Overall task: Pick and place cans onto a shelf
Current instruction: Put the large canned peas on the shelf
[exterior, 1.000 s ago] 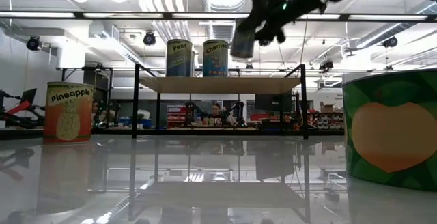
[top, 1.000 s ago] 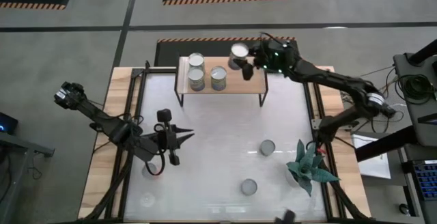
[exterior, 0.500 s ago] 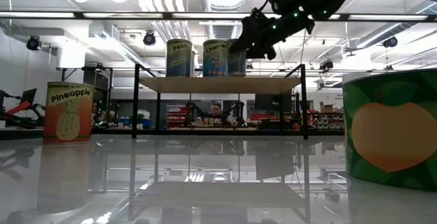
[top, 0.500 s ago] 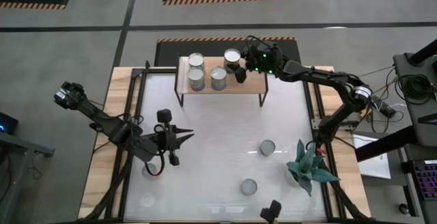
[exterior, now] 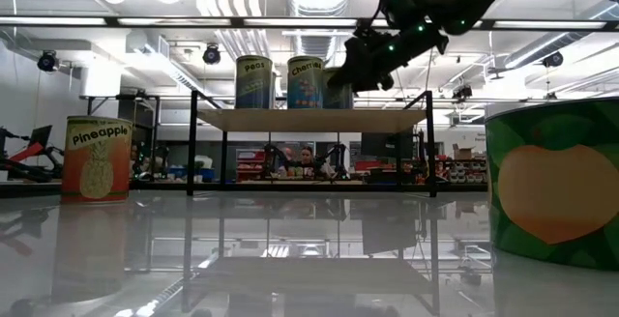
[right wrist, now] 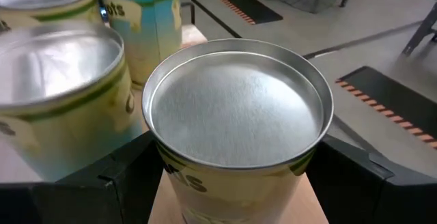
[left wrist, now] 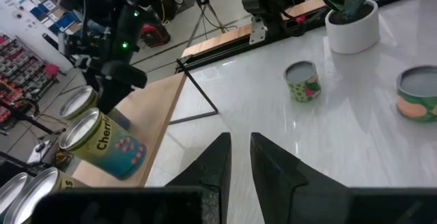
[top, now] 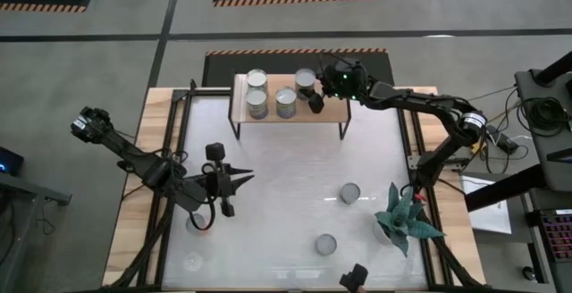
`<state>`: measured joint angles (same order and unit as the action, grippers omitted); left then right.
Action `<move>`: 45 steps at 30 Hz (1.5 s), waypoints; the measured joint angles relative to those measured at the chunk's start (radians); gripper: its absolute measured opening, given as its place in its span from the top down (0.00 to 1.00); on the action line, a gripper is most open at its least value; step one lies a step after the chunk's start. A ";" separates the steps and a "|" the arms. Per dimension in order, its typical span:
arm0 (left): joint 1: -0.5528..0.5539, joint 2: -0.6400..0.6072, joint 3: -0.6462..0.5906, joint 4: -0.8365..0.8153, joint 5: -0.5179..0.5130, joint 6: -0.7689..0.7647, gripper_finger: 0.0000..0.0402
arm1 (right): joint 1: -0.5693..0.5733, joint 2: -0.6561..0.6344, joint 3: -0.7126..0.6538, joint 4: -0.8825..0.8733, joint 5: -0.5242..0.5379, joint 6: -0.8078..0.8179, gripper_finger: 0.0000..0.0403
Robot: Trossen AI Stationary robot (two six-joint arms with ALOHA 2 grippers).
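Observation:
The shelf (top: pixel 290 113) stands at the table's far edge, a light-wood board on black legs. Three cans stand on it (top: pixel 256 79) (top: pixel 256 104) (top: pixel 286 102). My right gripper (top: pixel 309 87) is shut on a fourth can (right wrist: pixel 235 125) at the back of the shelf, right of the others, also seen in the low view (exterior: pixel 335 87). Three more cans (top: pixel 349 192) (top: pixel 326 244) stand on the white table. My left gripper (top: pixel 239 179) hovers shut over the table's left half, holding nothing. My right gripper pinches the can's side wall just below the rim (right wrist: pixel 160 162) between its two fingers (right wrist: pixel 123 179), one on each side. The fingers come nearly level from the table's right. The can is upright, its base down at the shelf board (right wrist: pixel 171 197).
A potted plant (top: pixel 402 217) stands near the table's right edge. In the low view a pineapple can (exterior: pixel 97 158) stands at the left and a large green can (exterior: pixel 556 177) is close at the right. Open table lies between the shelf and the loose cans.
My right gripper has come down and toward the table's left with the can, from just above the shelf to the board beside the other cans. The can, first tilted, now stands upright. The gripper has stayed shut on it.

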<state>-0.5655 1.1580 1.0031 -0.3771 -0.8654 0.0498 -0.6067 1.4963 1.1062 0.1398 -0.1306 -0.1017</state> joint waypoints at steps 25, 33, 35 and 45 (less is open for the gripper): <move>0.000 0.000 0.000 0.000 0.000 0.031 0.90 | 0.000 -0.103 0.215 -0.531 0.002 0.036 0.15; 0.000 0.000 0.000 0.002 0.000 0.127 0.90 | 0.007 -0.119 0.368 -0.825 0.088 0.076 0.34; 0.000 0.000 0.000 0.002 0.000 0.141 0.90 | 0.006 -0.112 0.374 -0.837 0.146 0.103 0.43; 0.000 0.000 -0.011 0.018 -0.025 0.148 0.90 | -0.005 0.003 0.366 -0.816 0.168 0.233 0.95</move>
<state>-0.5655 1.1580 0.9920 -0.3596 -0.8906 0.1974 -0.6113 1.4993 1.4723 -0.6767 0.0376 0.1317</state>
